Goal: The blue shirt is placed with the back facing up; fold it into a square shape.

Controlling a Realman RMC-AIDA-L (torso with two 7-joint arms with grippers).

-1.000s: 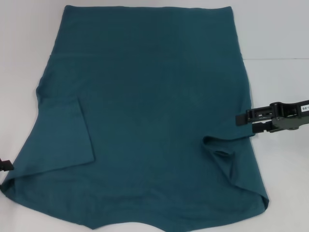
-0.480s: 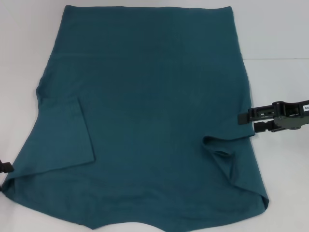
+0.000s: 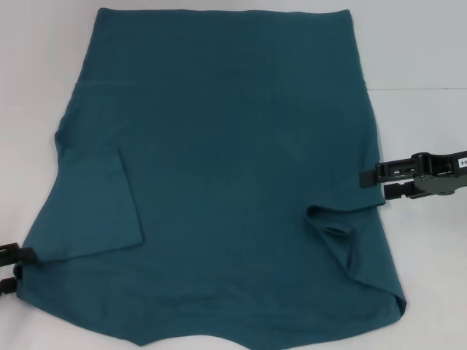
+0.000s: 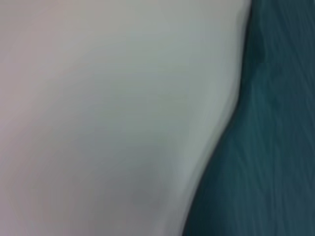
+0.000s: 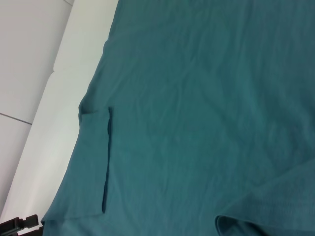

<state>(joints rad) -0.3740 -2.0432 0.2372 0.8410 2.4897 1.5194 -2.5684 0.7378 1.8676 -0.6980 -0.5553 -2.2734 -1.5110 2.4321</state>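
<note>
1. Where the blue shirt [image 3: 219, 182] lies spread on the white table [image 3: 423, 58], it covers most of the head view, plain side up, with its straight hem at the far edge and its shoulders toward the robot.
2. Both sleeves are folded inward onto the body: the left sleeve [image 3: 98, 197] lies flat as a neat panel, while the right sleeve [image 3: 339, 244] is bunched into a rumpled fold.
3. The left gripper [image 3: 13, 266] sits at the near left corner of the shirt, at the very border of the head view. Two dark fingertips [image 3: 18, 254] show one above the other with a gap between them, and the cloth edge runs up to that gap. The claw looks parted, but so little of it shows that I cannot tell whether it pinches the fabric.
4. The left wrist view shows only bare table beside the curved shirt edge.
5. The right gripper [image 3: 373, 185] reaches in from the right at mid-height of the shirt. Its two black fingers [image 3: 394, 172] stand slightly apart, one above the other, tips just at the right side seam; the claw is released, with no cloth drawn up between the fingers.
6. In the right wrist view the left gripper's dark tip appears far off at the shirt's corner.
</note>
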